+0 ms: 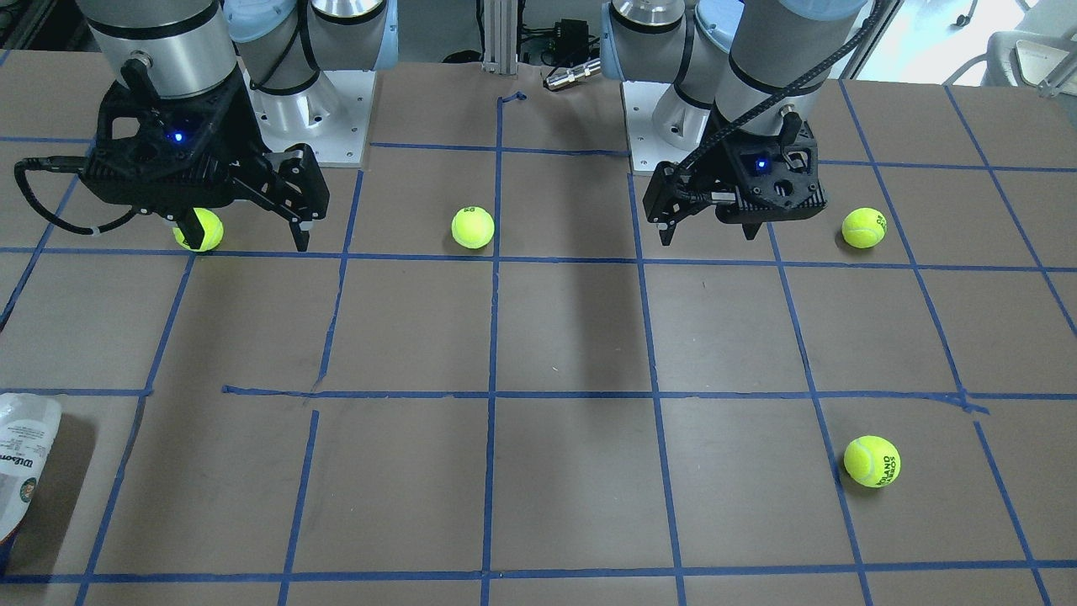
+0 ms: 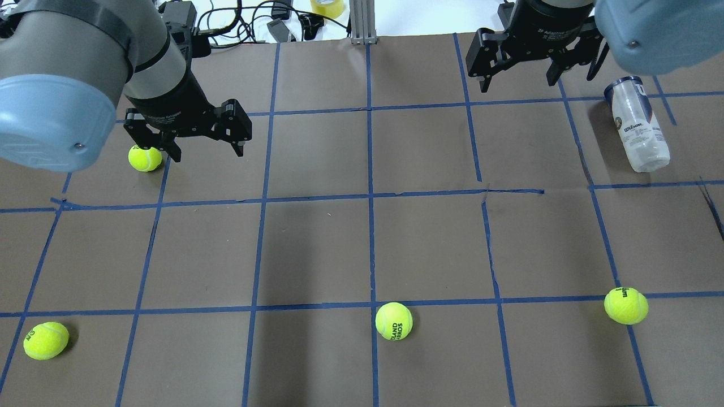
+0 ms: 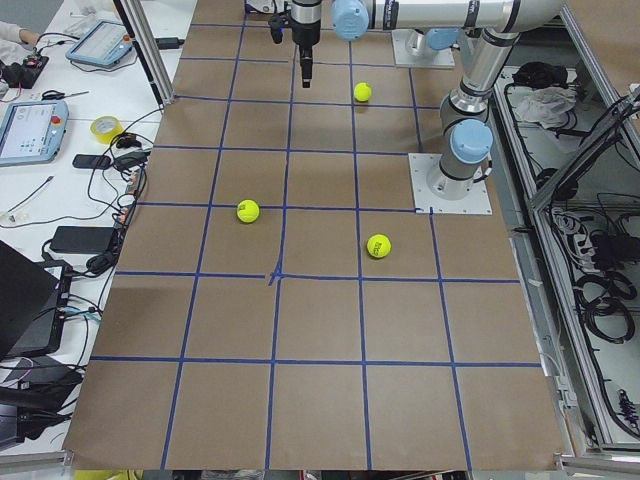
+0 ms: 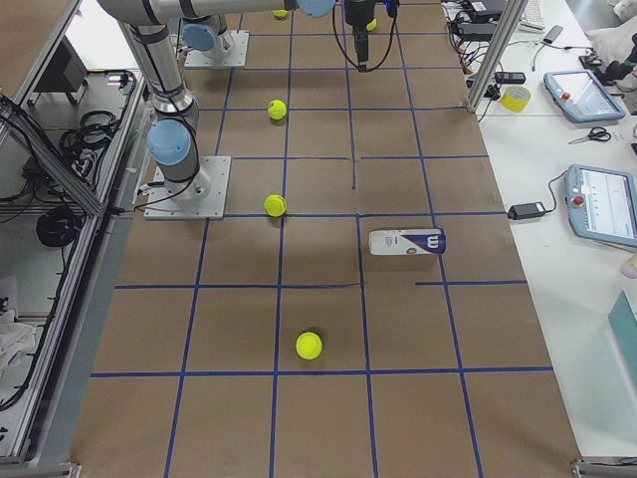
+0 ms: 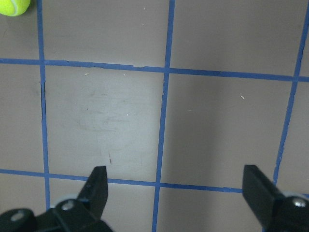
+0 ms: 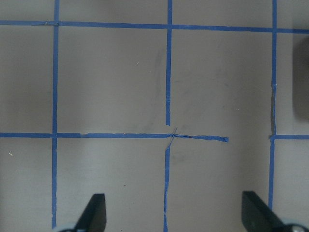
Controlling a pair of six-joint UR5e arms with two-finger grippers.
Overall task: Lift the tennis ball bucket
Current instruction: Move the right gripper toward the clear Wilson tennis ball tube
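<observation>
The tennis ball bucket (image 2: pixel 636 125) is a clear can with a white Wilson label and a navy rim. It lies on its side at the far right of the table. It also shows at the left edge of the front view (image 1: pixel 23 467) and in the right side view (image 4: pixel 406 242). My right gripper (image 2: pixel 517 82) hangs open and empty above the table, left of the bucket and apart from it. It shows in the front view (image 1: pixel 250 244) and in its wrist view (image 6: pixel 174 212). My left gripper (image 2: pixel 207 152) is open and empty over the far left, as its wrist view (image 5: pixel 176 188) shows.
Several yellow-green tennis balls lie loose on the brown, blue-taped table (image 2: pixel 362 249): one beside my left gripper (image 2: pixel 145 158) and three along the near row (image 2: pixel 46 340) (image 2: pixel 394 321) (image 2: pixel 626 305). Cables and a tape roll (image 2: pixel 327 7) lie beyond the far edge.
</observation>
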